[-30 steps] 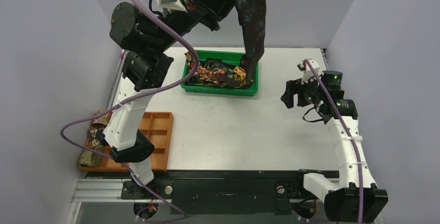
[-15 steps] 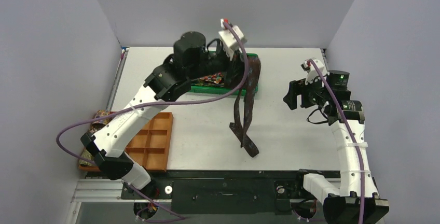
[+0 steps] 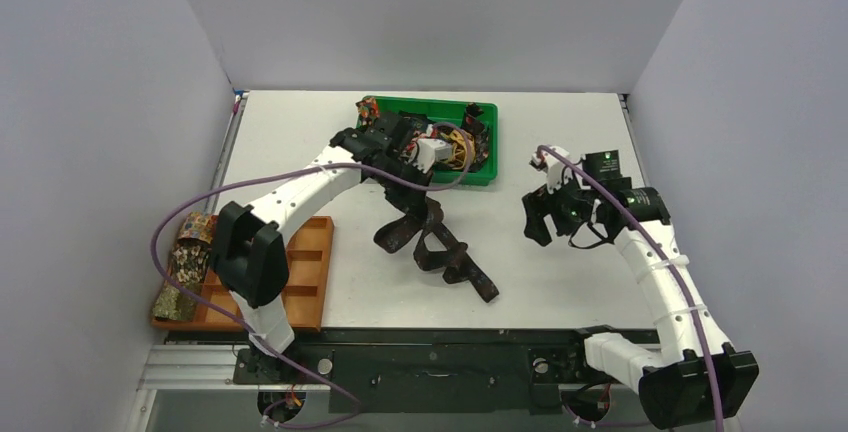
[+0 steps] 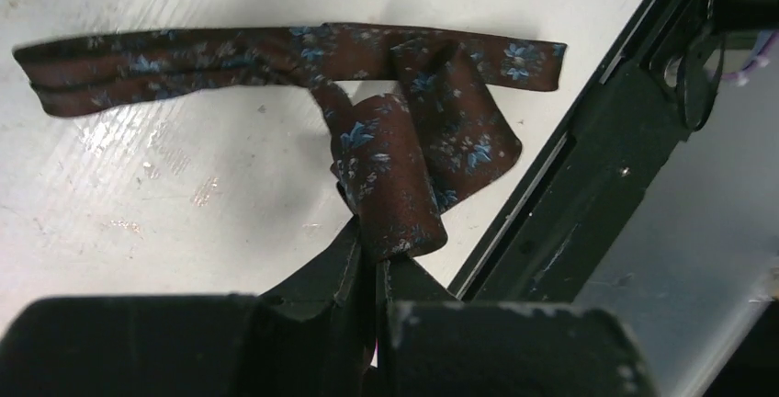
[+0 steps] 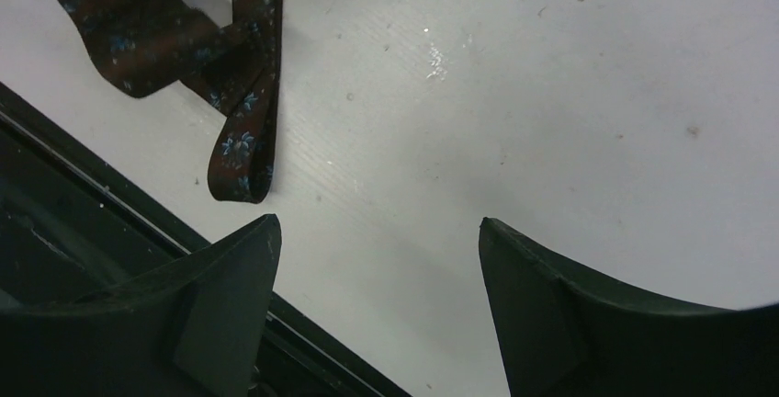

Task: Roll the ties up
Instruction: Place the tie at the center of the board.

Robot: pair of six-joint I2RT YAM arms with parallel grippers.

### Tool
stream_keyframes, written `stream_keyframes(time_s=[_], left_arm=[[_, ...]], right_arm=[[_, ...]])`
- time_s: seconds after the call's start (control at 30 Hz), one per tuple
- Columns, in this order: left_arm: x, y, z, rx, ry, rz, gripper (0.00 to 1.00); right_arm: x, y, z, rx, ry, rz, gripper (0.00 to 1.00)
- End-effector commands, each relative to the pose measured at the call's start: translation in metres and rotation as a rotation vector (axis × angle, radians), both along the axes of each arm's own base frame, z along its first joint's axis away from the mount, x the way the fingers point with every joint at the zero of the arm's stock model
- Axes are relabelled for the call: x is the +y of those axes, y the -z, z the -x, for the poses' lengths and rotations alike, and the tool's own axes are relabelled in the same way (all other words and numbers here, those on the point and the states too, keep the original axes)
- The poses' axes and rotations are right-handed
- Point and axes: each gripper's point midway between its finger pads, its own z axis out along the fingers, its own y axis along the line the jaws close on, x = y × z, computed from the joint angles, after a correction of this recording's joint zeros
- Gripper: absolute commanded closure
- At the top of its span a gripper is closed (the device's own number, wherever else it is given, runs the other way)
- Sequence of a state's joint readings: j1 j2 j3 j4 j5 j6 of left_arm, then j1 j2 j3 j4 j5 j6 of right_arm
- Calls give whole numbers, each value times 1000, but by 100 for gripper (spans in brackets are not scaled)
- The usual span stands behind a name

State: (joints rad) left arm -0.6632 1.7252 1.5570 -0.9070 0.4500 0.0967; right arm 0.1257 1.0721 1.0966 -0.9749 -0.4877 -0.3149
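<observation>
Left claw (image 4: 375,264), reaching low, pinches the brown tie (image 4: 395,167); right claw (image 5: 378,226) hovers spread, tilted down

Dark brown blue-flowered tie (image 4: 395,167), loosely crumpled

The held tie (image 3: 458,264) hangs down to the table (image 3: 560,132) just before the bin (image 3: 488,167); the divided tray (image 3: 318,272) sits before-left of the bin.
</observation>
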Motion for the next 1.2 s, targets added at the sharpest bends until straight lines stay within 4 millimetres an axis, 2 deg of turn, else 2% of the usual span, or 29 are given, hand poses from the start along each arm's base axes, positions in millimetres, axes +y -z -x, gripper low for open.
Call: stream_keyframes(time_s=[0.0,0.07,0.13,0.27,0.3,0.33,0.37,0.4,0.47,0.53,0.63,0.83,1.0,1.1,1.17], left_arm=[[4,-10,-34,178,-119,156,100],[18,-7,-65,205,-220,186,100],[26,11,-77,262,-271,172,100],[34,32,-83,315,-313,146,100],[34,35,-84,324,-317,146,100],[35,39,-85,336,-329,146,100],[35,41,-85,342,-333,145,99],[36,45,-86,349,-340,141,99],[39,49,-87,355,-343,132,99],[44,52,-88,358,-347,125,97],[50,55,-90,359,-354,120,96],[59,61,-87,373,-356,109,92],[64,65,-86,379,-356,100,91],[70,67,-88,373,-363,94,91],[73,67,-90,373,-366,94,91]], right_arm=[[13,14,-2,-23,-63,29,25],[26,19,-5,-51,-85,20,25],[48,24,-6,-93,-120,20,25],[86,29,-12,-218,-172,38,25],[90,30,-15,-247,-167,55,25],[108,31,-13,-282,-212,44,25],[114,35,-14,-302,-235,65,25],[131,36,-9,-330,-292,55,25],[149,46,4,-338,-415,73,26],[159,61,18,-331,-556,115,29],[164,83,33,-302,-764,186,33],[164,124,49,-196,-1024,312,33],[162,153,45,-141,-1109,424,33],[164,166,33,-126,-1090,521,34],[166,171,26,-109,-1067,552,39]])
